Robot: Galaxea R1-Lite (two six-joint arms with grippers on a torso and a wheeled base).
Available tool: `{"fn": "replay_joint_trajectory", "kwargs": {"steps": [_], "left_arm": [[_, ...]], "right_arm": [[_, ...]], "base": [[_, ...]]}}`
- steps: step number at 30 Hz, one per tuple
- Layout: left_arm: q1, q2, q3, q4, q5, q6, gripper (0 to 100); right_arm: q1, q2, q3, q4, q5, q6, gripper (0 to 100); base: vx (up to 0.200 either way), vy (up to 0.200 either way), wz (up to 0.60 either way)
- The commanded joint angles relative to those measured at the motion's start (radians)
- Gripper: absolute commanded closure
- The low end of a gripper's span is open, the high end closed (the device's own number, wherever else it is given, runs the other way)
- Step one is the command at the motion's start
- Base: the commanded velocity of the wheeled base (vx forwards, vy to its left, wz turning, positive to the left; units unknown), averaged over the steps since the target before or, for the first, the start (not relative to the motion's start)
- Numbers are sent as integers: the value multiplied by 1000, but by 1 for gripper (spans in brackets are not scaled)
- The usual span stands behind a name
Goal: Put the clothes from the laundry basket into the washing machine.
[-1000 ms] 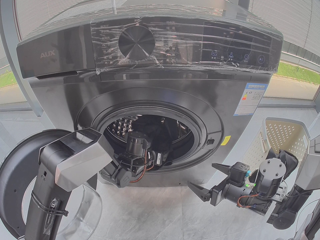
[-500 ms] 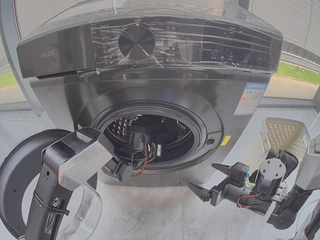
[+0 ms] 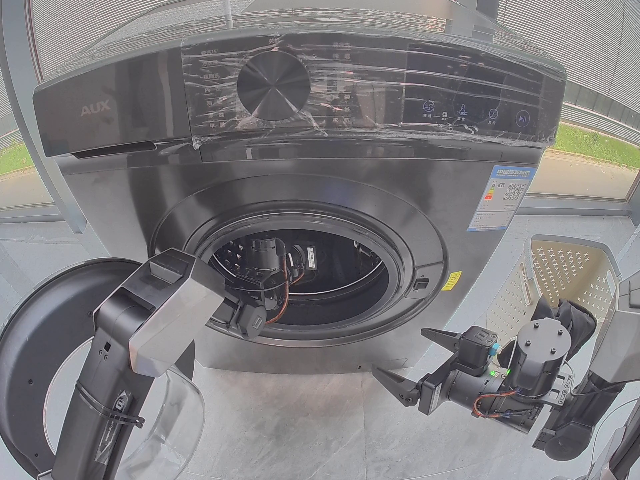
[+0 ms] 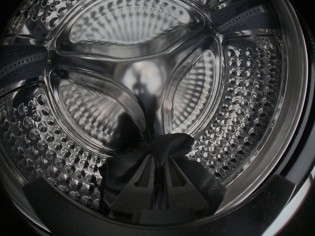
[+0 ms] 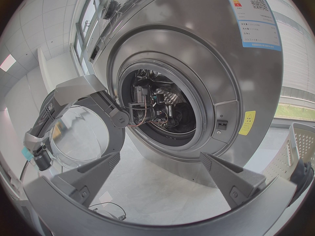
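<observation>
Clock positions are read off the head view, with the dial centred on the machine front.

Right claw (image 3: 400, 353): 5 o'clock, low over the grey tiled floor (image 3: 300, 428), the nearest thing to me. Its fingers are spread wide apart. The tips aim at the front of the washing machine (image 3: 400, 188), apart from it.

Door (image 3: 27, 328): 8 o'clock, swung fully open on my left, with its clear glass bowl (image 3: 160, 428) turned toward me. My left arm (image 3: 160, 308) crosses in front of it.

Laundry basket (image 3: 567, 261): 4 o'clock, white with perforated walls, on the floor near the machine's lower corner on my right. Dark clothes (image 3: 580, 318) are bunched inside it, partly behind my right wrist.

Left claw (image 4: 159, 159): through the porthole at 6 o'clock, just under dial centre, with the wrist past the door seal. Its fingers are drawn together and clamped on a black garment (image 4: 170, 141). The cloth bunches over the fingertips and drapes down on either side of the fingers. I cannot tell whether it touches the drum wall below.

Drum (image 4: 252, 82): steel, with a dimpled, perforated wall. Dark ribbed lifters (image 4: 242, 17) run along the wall. The three-lobed back plate (image 4: 131, 27) lies beyond the garment.

Farther off on the machine front:
- The energy label (image 3: 500, 198) is at 3 o'clock.
- A small yellow sticker (image 3: 451, 280) sits beside the porthole ring at 4 o'clock.
- The control knob (image 3: 273, 85) is at 12 o'clock, under wrinkled clear film.

Behind the machine are windows facing a ribbed building wall, and a strip of grass (image 3: 593, 145) shows outside at 2 o'clock.
</observation>
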Motion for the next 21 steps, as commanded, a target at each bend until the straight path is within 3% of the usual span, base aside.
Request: {"fn": "replay_joint_trajectory", "kwargs": {"steps": [1,6,7,21], "left_arm": [[0,26,-20,0,3,1,100],[2,28,-17,-3,3,6,100],[2,30,-17,-7,3,7,0],[-33,-15,80,-20,3,1,0]], "right_arm": [[1,-1,0,0,0,0,0],[1,1,0,0,0,0,0],[1,-1,0,0,1,0,0],[1,-2,0,0,1,0,0]], "base": [[0,0,0],[0,0,0],[0,0,0],[0,0,0]]}}
